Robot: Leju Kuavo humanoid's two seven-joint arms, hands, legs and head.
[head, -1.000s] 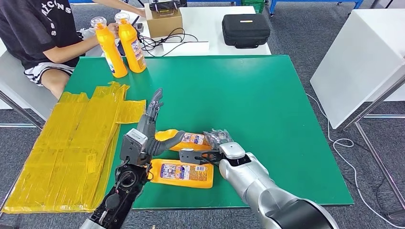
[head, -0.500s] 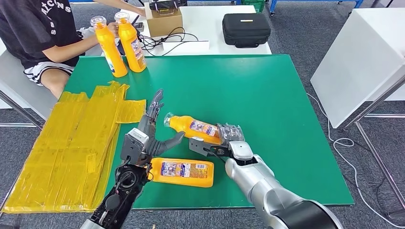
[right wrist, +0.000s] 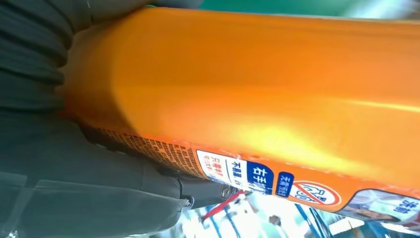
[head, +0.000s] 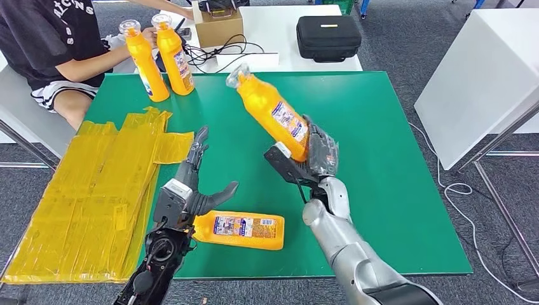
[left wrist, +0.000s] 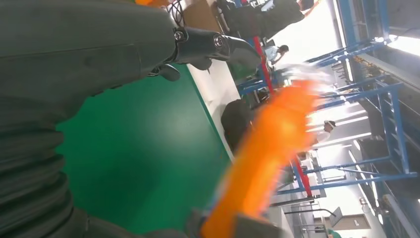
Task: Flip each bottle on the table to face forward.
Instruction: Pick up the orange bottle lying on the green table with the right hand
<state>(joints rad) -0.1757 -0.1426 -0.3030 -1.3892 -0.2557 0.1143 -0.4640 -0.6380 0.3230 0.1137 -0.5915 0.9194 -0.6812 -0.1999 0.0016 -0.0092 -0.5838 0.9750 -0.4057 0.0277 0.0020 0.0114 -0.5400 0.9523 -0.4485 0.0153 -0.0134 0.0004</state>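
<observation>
Right hand (head: 316,157) clamped round the base of an orange bottle (head: 272,111), lifted clear of the green table (head: 381,159), tilted with the clear cap up and away toward the far left. Left hand (head: 194,184) spread wide, gripping nothing, hovering just beside the second bottle (head: 239,229) lying flat near the front edge. Two more bottles (head: 159,57) standing upright at the far left corner, next to a seated person (head: 44,44). Best handled, by the look of it, with a slow wrist turn to bring the base level, a firm grip low on the body, then a gentle set-down on open green, well apart from the lying bottle and the yellow sheeting (head: 95,190). Risk of a slip if tilted too fast. Label partly readable in the right wrist view, facing hard to judge. Held bottle badly blurred in the left wrist view, a mere orange smear. Fingers behind the held bottle hidden.
</observation>
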